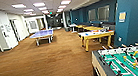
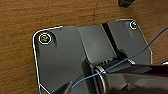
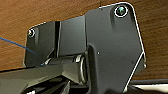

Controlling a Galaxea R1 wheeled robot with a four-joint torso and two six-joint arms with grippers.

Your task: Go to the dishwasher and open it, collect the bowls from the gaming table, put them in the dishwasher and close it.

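Note:
The gaming table (image 1: 96,34) stands right of centre in the head view, a long table with a white top, red-orange graphics and yellow-wood sides and legs. Small items lie on its top, too blurred to name. The dishwasher is out of view. Both wrist views look down past the robot's own dark plates at a brown wood-grain surface.
A green-field foosball table (image 1: 125,61) with rods fills the near right corner. A blue ping-pong table (image 1: 42,34) stands mid-room to the left. Yellow-topped tables (image 1: 89,28) line the blue right wall. Open brown floor (image 1: 37,62) stretches ahead. White walls and doorways run along the left.

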